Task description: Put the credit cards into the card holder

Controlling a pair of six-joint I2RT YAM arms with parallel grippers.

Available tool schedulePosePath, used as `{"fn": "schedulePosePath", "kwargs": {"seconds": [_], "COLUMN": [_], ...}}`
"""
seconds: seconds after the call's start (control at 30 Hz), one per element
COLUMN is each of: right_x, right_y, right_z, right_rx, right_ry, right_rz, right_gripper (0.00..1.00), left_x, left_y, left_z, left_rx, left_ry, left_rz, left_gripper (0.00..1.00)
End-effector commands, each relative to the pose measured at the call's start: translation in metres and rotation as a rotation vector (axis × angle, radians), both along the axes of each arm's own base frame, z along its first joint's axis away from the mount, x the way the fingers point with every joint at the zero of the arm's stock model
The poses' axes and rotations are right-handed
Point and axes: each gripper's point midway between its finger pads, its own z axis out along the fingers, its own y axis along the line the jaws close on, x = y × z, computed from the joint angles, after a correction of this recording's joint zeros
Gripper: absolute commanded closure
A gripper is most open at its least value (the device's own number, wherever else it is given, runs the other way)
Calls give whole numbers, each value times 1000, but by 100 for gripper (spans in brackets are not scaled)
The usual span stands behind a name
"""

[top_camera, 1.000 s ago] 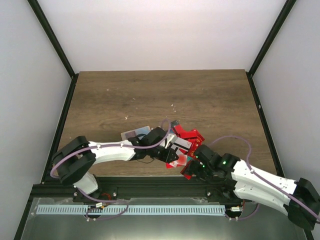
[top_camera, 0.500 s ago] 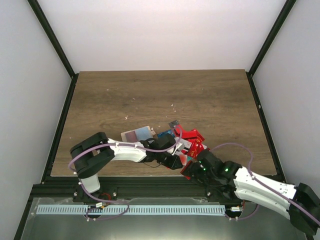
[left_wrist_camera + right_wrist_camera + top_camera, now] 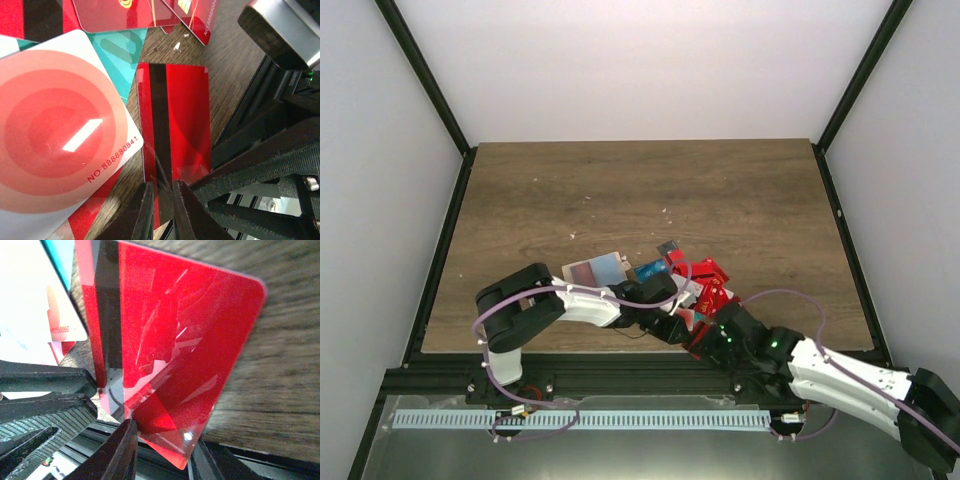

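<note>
The credit cards (image 3: 698, 280) lie in a mostly red heap near the table's front edge. One red card with a black stripe (image 3: 182, 115) sits at the heap's near side, its far end flat on the wood (image 3: 180, 330). My left gripper (image 3: 162, 187) is shut on its striped end. My right gripper (image 3: 162, 437) is closing over the card's opposite corner, one finger on either side of it. In the top view the two grippers meet there, left (image 3: 668, 322) and right (image 3: 705, 335). A tan-pink flat rectangle (image 3: 592, 268) left of the heap looks like the card holder.
A white card with red rings (image 3: 55, 125) and a teal card (image 3: 117, 55) lie beside the held card. The black frame rail (image 3: 620, 372) runs right below the grippers. The bare wooden table (image 3: 640, 190) stretches behind the heap, with black posts at its sides.
The left arm's elbow has swung right and its gripper has come down to the heap's near side. The right gripper's fingers have closed in on the red card.
</note>
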Motion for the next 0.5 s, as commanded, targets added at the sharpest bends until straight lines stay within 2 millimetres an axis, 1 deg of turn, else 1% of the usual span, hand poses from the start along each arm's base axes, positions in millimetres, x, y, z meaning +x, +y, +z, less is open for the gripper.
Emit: {"fn": "schedulePosePath", "kwargs": {"seconds": [0.0, 0.13, 0.23, 0.37, 0.4, 0.47], "right_x": [8, 9, 10, 8, 7, 7], "right_y": [-8, -10, -12, -13, -14, -17], "right_z": [-6, 0, 9, 19, 23, 31], "right_rx": [-31, -48, -61, -61, -65, -87], "right_ry": [-46, -60, -69, -65, -61, -70], "right_rz": [-36, -27, -24, -14, -10, -2], "right_gripper": [74, 81, 87, 91, 92, 95], "left_x": [-10, -12, -10, -3, 0, 8], "left_y": [1, 1, -2, -1, 0, 7], "left_z": [-15, -16, -9, 14, 26, 43], "left_rx": [16, 13, -3, -32, -44, -45], "left_ry": [44, 52, 43, 9, -11, -49], "left_rz": [-13, -14, -7, 20, 34, 62], "left_gripper": [86, 86, 87, 87, 87, 87]}}
